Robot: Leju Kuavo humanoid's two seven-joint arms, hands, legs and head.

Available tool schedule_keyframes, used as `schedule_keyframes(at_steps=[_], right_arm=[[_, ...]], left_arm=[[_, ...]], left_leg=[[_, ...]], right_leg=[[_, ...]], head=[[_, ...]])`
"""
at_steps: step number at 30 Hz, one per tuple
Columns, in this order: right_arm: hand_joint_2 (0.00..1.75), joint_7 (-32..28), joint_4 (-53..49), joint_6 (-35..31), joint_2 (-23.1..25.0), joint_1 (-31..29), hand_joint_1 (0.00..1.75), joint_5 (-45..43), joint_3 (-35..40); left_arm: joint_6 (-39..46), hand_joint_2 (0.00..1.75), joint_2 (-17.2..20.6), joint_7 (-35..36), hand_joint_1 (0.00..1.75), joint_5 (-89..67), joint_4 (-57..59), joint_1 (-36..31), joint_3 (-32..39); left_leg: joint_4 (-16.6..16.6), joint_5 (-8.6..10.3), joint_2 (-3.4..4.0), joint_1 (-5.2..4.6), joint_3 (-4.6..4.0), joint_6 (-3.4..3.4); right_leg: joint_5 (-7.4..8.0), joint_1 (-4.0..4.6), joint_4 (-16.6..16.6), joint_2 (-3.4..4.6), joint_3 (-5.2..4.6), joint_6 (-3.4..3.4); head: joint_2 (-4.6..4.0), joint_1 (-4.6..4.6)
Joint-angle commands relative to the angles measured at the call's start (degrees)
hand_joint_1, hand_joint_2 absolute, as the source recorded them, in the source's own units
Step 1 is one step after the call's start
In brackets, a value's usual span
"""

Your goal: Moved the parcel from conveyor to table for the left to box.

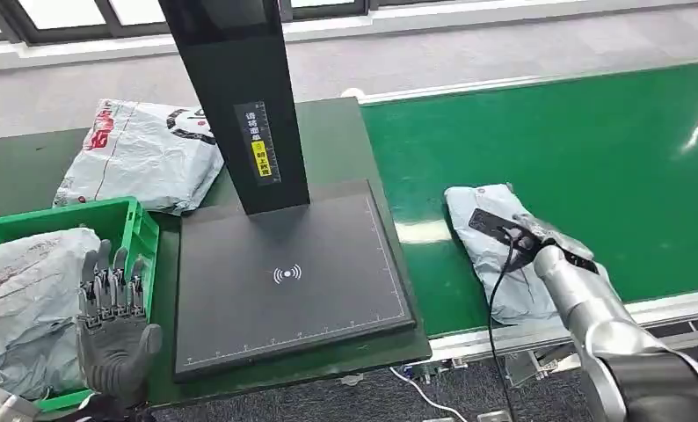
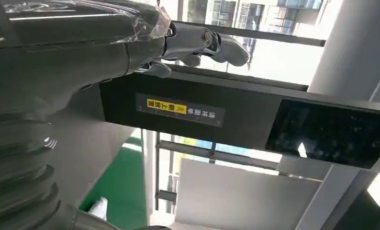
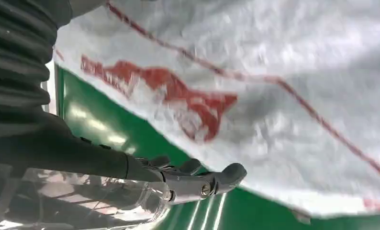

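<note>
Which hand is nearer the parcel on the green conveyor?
Right. The right hand is over the parcel on the conveyor; the left hand is raised by the green bin, across the black scanner pad.

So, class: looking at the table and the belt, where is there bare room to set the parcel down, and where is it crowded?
The black scanner pad is bare, bordered by the green crate and the conveyor. The belt beyond the grey parcel under the right hand is bare too. It is crowded around the crate, already filled by a bag, with the left hand beside it and another bag behind.

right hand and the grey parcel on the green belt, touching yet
Cannot tell. In the head view the right hand lies over the parcel, hiding the fingers; the right wrist view shows neither contact nor gap.
</note>
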Motion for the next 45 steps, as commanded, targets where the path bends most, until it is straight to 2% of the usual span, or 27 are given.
schedule_keyframes(at_steps=[1,5,8,17,24,25,26,45], right_arm=[[1.75,-2.56,-0.04,3.98,3.11,6.15,0.0,-2.71,5.45],[1.75,-2.06,-3.73,4.95,4.69,12.37,0.0,-2.92,9.15],[1.75,-1.24,-4.73,5.72,4.75,14.12,0.0,-2.7,12.22],[1.75,-0.97,-4.85,5.89,4.64,13.98,0.0,-2.96,12.5],[1.75,-0.97,-5.05,5.94,4.53,14.06,0.0,-3.0,12.69],[1.75,-0.89,-5.53,5.59,4.61,14.63,0.42,-3.11,12.94],[1.75,-0.57,-6.64,4.96,4.51,15.4,1.75,-3.74,12.8],[1.75,2.05,-12.47,3.69,-0.19,14.44,1.75,-9.1,11.6]], left_arm=[[0.59,1.75,0.24,1.04,0.0,0.5,1.98,-0.83,-1.8],[0.63,1.75,0.05,1.51,0.0,0.74,2.2,-0.64,-2.47],[0.67,1.75,-0.2,1.96,0.0,0.97,1.93,-0.49,-2.43],[0.62,1.75,-0.16,1.97,0.0,0.98,1.9,-0.42,-2.32],[0.61,1.75,-0.23,2.02,0.0,1.01,1.91,-0.41,-2.26],[0.56,1.75,-0.31,2.06,0.0,1.04,1.86,-0.25,-2.14],[0.44,1.75,-0.42,2.06,0.0,1.06,1.85,-0.23,-1.99],[0.52,1.75,-0.48,2.01,0.0,1.47,0.51,0.58,-0.12]], left_leg=[[-0.13,-0.01,0.04,0.09,0.21,-0.01],[-0.14,-0.01,-0.09,0.1,0.22,-0.02],[-0.08,-0.05,-0.07,0.12,0.23,-0.01],[-0.12,-0.33,0.11,0.25,0.99,-0.03],[-0.18,-0.33,0.11,0.23,1.15,-0.02],[-0.25,-0.28,0.11,0.23,1.13,-0.01],[-0.11,-0.39,0.13,0.22,1.22,-0.02],[-0.08,-0.5,0.04,0.16,1.33,0.11]], right_leg=[[0.03,0.1,-0.22,-0.02,0.25,-0.01],[-0.02,0.13,-0.21,-0.13,0.3,0.0],[-0.03,0.16,-0.17,-0.11,0.28,-0.01],[-0.23,0.28,-0.33,-0.07,1.04,-0.01],[-0.22,0.3,-0.4,-0.1,1.22,0.0],[-0.18,0.3,-0.49,-0.12,1.21,0.01],[-0.28,0.29,-0.31,-0.06,1.28,0.0],[-0.42,0.22,-0.39,-0.02,1.49,0.15]], head=[[0.0,0.0],[0.0,-0.02],[0.0,-0.02],[0.0,-0.02],[0.0,-0.02],[0.0,-0.02],[0.0,-0.02],[0.0,-0.02]])
